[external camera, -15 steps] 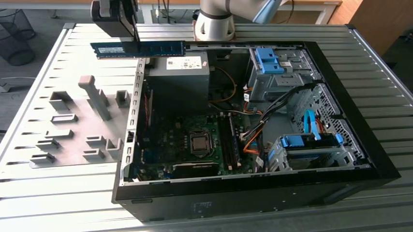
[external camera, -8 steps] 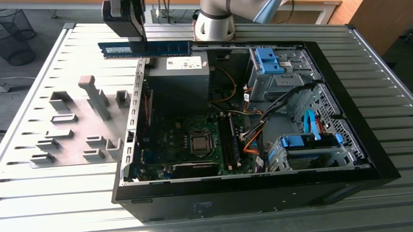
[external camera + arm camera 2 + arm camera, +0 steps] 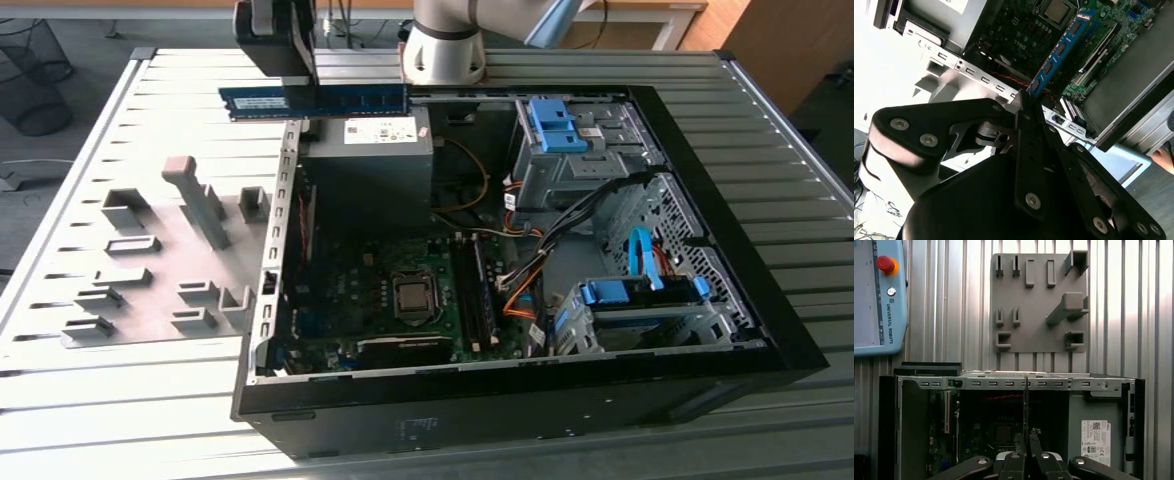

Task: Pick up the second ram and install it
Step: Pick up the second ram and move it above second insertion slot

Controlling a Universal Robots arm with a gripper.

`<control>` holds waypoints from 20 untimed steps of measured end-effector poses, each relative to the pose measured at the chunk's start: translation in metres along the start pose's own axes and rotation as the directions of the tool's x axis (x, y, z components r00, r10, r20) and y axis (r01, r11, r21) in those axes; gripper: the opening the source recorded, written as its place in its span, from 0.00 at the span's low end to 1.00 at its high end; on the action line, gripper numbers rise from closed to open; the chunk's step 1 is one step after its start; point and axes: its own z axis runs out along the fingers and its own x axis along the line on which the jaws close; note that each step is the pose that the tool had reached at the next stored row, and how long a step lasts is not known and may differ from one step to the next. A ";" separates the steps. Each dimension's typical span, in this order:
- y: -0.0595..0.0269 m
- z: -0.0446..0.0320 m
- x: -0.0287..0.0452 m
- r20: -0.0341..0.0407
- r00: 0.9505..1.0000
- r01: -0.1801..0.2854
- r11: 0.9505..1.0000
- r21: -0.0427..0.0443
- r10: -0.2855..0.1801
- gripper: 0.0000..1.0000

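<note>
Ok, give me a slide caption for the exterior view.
Gripper holding the second ram above the open computer case, with the grey holder tray beside it.

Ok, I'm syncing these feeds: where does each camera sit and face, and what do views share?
Exterior view: off the arm, raised, looking down into the open computer case; arm base and gripper holding the second ram show.
Second wrist view: behind the gripper, looking along the second ram toward the motherboard.
First wrist view: behind the gripper, facing the computer case rim and grey holder plate.
Shared: all three show gripper, second ram and computer case.
</note>
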 end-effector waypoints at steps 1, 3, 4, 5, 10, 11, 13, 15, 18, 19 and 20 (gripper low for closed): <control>-0.0012 0.0000 0.0000 0.000 1.000 0.000 1.000 0.000 0.000 0.14; -0.0037 0.0000 0.0000 0.000 1.000 0.000 1.000 0.000 0.000 0.14; -0.0048 -0.0001 0.0000 0.000 1.000 0.000 1.000 0.000 0.000 0.14; -0.0060 -0.0001 0.0000 0.000 1.000 0.000 1.000 0.000 0.000 0.14; -0.0120 -0.0001 0.0000 0.000 1.000 0.000 1.000 0.000 0.000 0.14; -0.0133 -0.0001 0.0000 0.000 1.000 0.000 1.000 0.000 0.000 0.14; -0.0159 -0.0002 0.0000 0.000 1.000 0.000 1.000 0.000 0.000 0.14; -0.0185 -0.0002 0.0000 0.000 1.000 0.000 1.000 0.000 0.000 0.14; -0.0224 -0.0002 -0.0001 0.000 1.000 0.000 1.000 0.000 0.000 0.14; -0.0235 -0.0002 -0.0001 0.000 1.000 0.000 1.000 0.000 0.000 0.14; -0.0248 -0.0002 -0.0001 0.000 1.000 0.000 1.000 0.000 0.000 0.14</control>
